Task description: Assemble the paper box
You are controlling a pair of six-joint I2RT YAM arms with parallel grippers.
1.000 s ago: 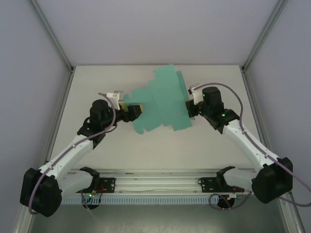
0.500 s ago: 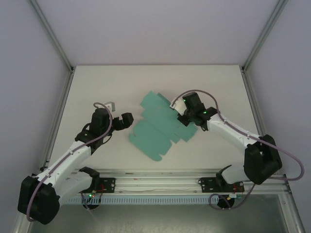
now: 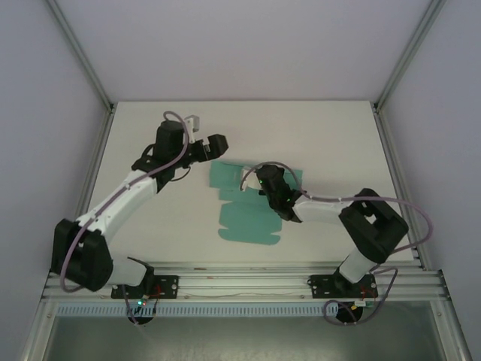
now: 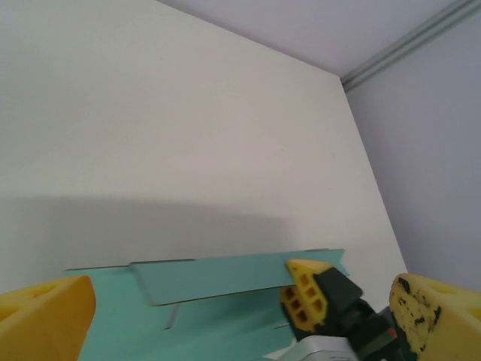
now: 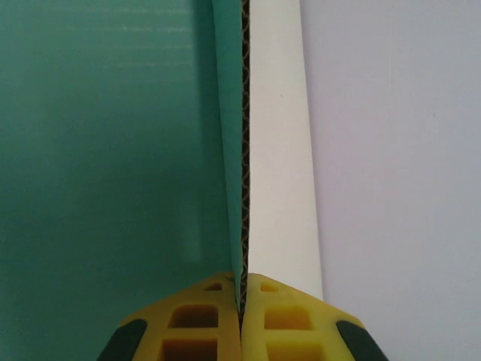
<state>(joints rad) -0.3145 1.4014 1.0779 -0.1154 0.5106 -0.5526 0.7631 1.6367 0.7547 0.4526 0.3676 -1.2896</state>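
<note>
The left arm stretches far forward, the left hand (image 3: 216, 146) spread wide apart. The right arm bends sharply inward, the right hand (image 5: 242, 302) pinched tight on the paper box (image 5: 113, 150) edge.

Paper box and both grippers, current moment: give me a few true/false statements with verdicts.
1. The paper box is an open sheet of card, not a closed box. True.
2. The left gripper is clamped on the sheet. False: its jaws stand wide apart with nothing between them.
3. The right gripper is shut on an edge of the card. True.
4. The right gripper sits at the far right corner of the table. False: it is near the table's middle, at the sheet.
</note>
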